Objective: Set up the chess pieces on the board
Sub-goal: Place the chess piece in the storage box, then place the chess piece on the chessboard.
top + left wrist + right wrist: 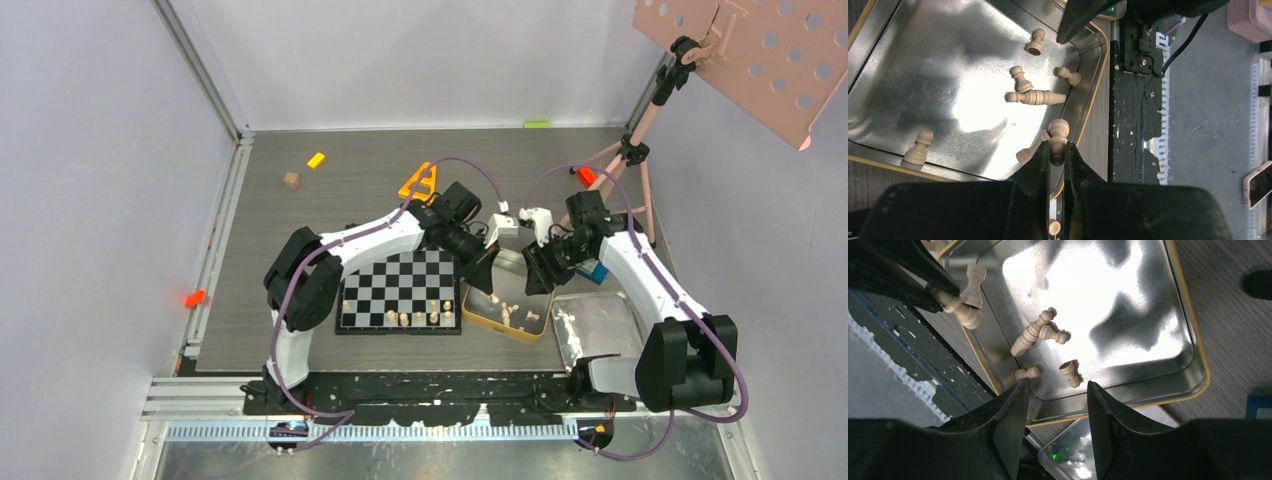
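**Left wrist view.** My left gripper (1057,150) has its fingers pressed in on a pale piece (1058,131). They pinch its rounded head, and the wider base sticks out past the tips. The pinch sits inside the gold tin (1094,100), toward its left side. I cannot tell whether the piece is clear of the tin floor. Several loose pieces (1035,96) lie or stand on the shiny floor, one just beside the held one.

**Right wrist view.** My right gripper (1055,390) hangs over the same tin with its fingers spread wide, closed on nothing. Only this view shows the pinch from the other side. The dark left fingers enter at upper left, with the pale piece coming out of them beside a second one.

**Overhead view.** Only here does the board (395,280) appear whole. It lies flat, just left of the tin, and a short row of pale chess pieces (419,318) stands along its near edge, toward the right corner. A silver tray (600,335) lies on the tin's right. Both grippers meet over the tin, but the pinch is too small to read in this view.
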You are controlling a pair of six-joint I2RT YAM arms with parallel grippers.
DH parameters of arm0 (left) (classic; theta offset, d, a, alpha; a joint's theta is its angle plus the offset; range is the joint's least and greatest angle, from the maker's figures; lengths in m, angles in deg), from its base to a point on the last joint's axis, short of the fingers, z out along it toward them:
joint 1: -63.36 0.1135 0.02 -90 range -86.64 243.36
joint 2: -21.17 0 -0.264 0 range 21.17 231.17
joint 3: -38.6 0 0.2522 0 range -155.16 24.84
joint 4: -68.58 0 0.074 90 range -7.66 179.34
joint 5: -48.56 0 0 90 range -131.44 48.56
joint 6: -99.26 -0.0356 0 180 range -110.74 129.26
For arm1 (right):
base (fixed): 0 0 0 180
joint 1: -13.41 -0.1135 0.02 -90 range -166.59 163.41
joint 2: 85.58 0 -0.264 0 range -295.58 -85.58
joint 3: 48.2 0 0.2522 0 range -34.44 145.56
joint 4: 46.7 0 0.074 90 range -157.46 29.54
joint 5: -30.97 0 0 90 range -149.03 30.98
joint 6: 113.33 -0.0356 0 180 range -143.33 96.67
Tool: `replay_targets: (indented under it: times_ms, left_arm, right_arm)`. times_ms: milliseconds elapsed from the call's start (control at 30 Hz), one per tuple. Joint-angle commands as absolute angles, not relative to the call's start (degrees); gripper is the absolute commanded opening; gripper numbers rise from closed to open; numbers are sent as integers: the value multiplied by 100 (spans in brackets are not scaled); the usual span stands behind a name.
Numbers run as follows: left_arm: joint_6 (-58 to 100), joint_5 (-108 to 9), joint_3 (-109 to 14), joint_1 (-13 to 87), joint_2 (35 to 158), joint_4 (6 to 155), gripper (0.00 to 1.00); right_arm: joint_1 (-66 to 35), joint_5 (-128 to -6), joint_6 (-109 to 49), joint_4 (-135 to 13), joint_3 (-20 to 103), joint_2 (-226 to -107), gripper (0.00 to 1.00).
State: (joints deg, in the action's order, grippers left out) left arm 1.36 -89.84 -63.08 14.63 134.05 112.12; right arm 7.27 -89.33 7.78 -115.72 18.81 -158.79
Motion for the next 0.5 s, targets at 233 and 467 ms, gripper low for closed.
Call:
replay_targets:
  times_ms: [233,467]
  left_arm:
    - [-1717,-8270,-6369,1050,12492,11791,0]
    - [-2742,-7494,-6800,524,12614,12453,0]
  right_arm:
    - [1552,-10060,-70,-11582,2929,-16728,53]
    - [1486,-10901,-310,-11901,3465,-17607,53]
